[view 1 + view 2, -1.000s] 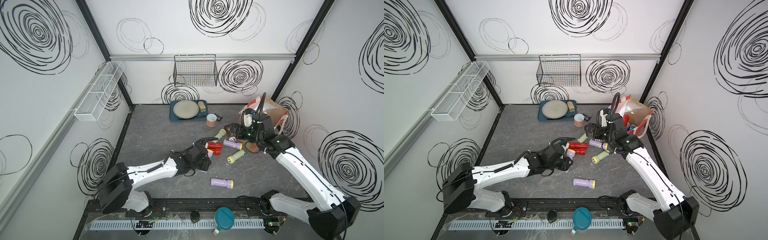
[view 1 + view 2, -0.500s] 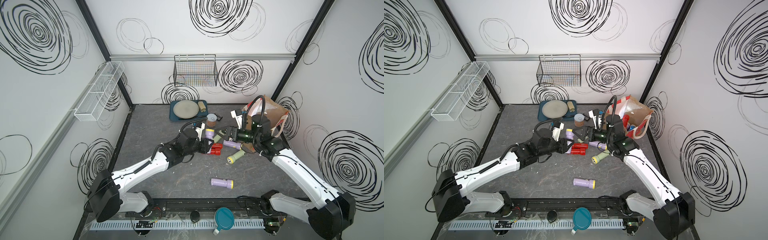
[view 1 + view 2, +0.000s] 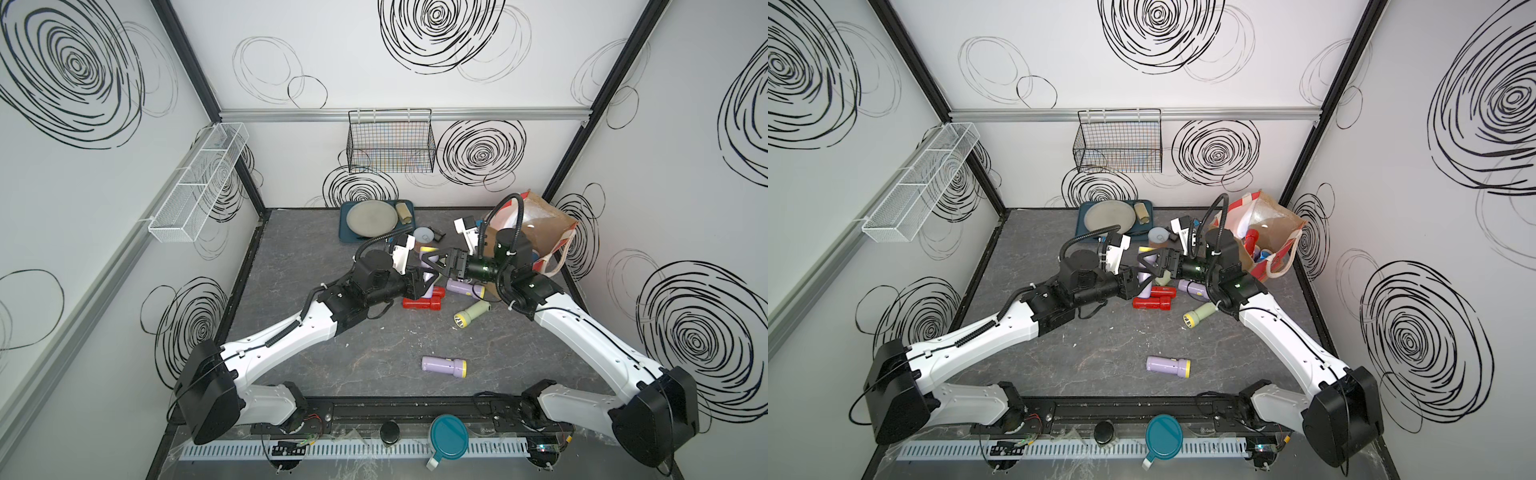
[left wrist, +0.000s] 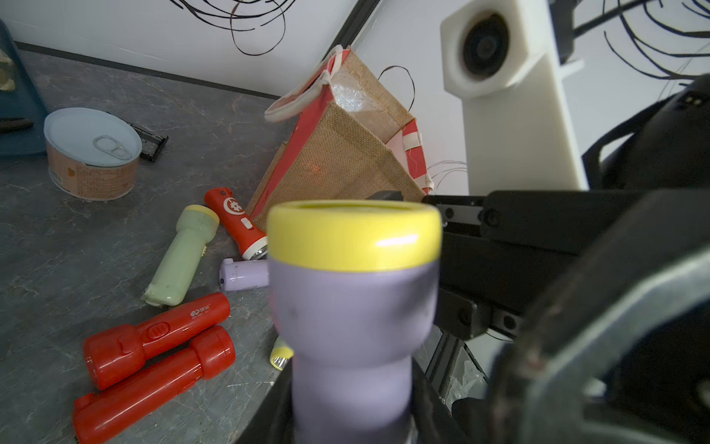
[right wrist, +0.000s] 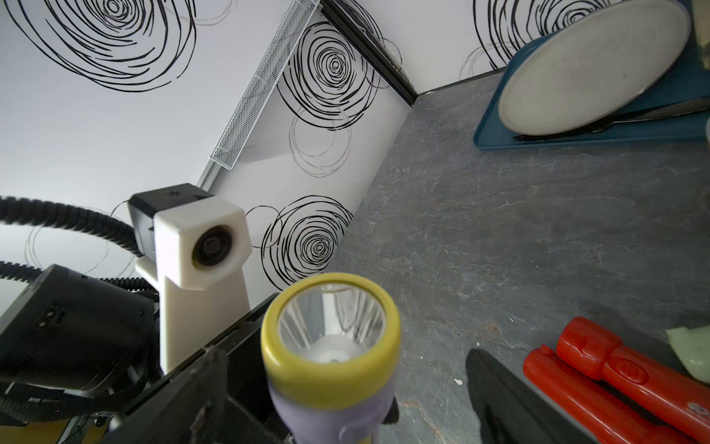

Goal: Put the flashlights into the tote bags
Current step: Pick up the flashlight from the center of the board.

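Half through what looks like a hand-over: gripping a lilac flashlight (image 4: 353, 288) head-up in the left fingers (image 3: 417, 286) above the middle of the surface (image 3: 316, 249), facing right fingers (image 5: 503, 407) spread wide at 3 o'clock; next, clamp those, release left, carry to the tote bag (image 3: 544, 232) at 2 o'clock.

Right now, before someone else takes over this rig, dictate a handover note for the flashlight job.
Left gripper: shut on a lilac flashlight, held off the table.
Right gripper: open, fingers either side of its yellow head, no grip yet.
Tote bag: far right corner, flashlights inside.
Left: the held one, plus red pair, pale green one, loose lilac one, others.
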